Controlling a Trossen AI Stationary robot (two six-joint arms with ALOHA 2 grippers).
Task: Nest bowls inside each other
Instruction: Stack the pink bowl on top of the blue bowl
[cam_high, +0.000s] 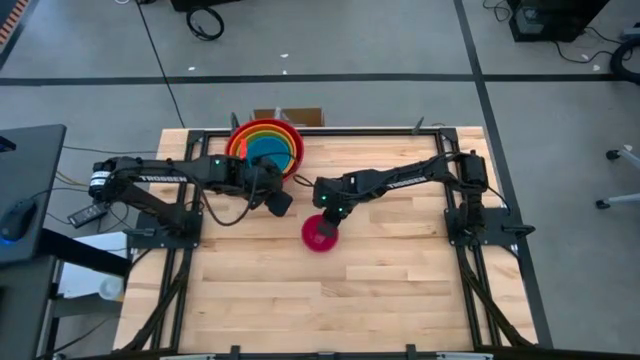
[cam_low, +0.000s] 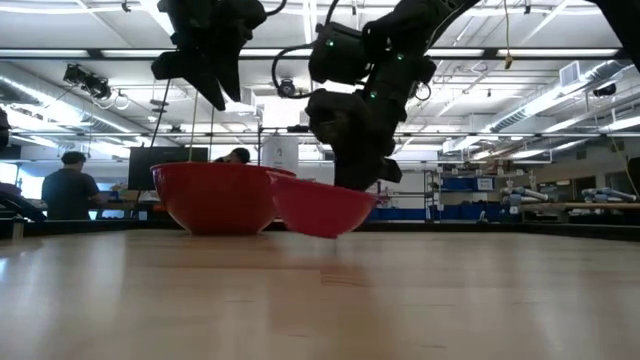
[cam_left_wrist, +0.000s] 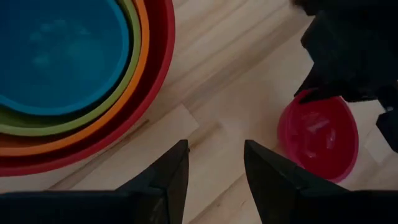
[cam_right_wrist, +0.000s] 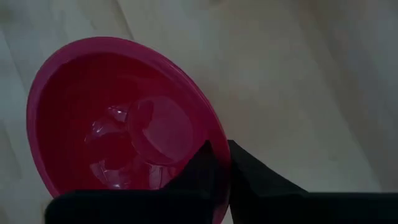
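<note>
Already four of the bowls sit nested: the blue bowl inside the green bowl, that inside the orange bowl, and all of them in the red bowl, a stack standing at the upper middle of the high view near the bench's far edge. Only the small magenta-pink bowl is left outside it, lying just below the centre of that frame, near the stack but clearly apart from it. The right claw has its fingers pressed together on this bowl's rim, one finger inside the wall and one outside, a pinch that suits a thin-walled glossy bowl which offers no other hold. In the low view the small bowl looks tilted, its far side raised, so it seems on the point of leaving the bench, though I cannot tell whether it is wholly clear of the wood. The right arm reaches in from the right side of the high view, elbow bent, wrist pointing down over the bowl's upper rim. The left claw hangs spread and holds nothing, hovering over bare wood between the stack and the small bowl; its arm stretches in from the left edge and appears to be waiting. The remaining step, as I judge it, is carrying the small bowl over into the blue one.
</note>
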